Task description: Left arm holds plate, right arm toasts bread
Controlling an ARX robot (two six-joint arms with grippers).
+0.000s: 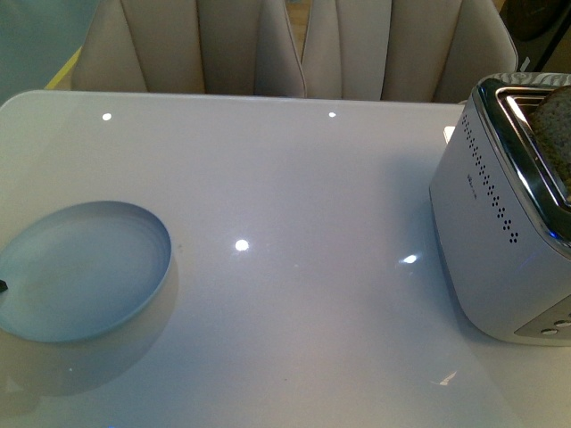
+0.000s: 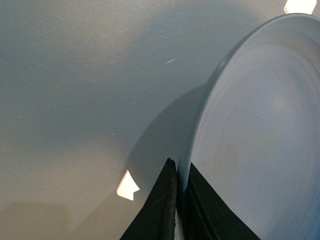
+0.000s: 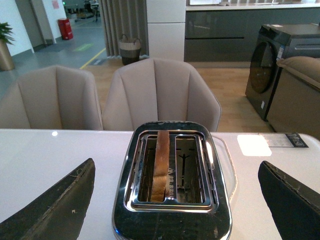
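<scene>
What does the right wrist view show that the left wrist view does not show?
Only the right wrist view shows the toaster with the bread standing in one slot, the other slot empty, beige chairs behind, and the open right hand. Only the left wrist view shows the plate, its rim clamped by the left hand. Both show the white table.
</scene>
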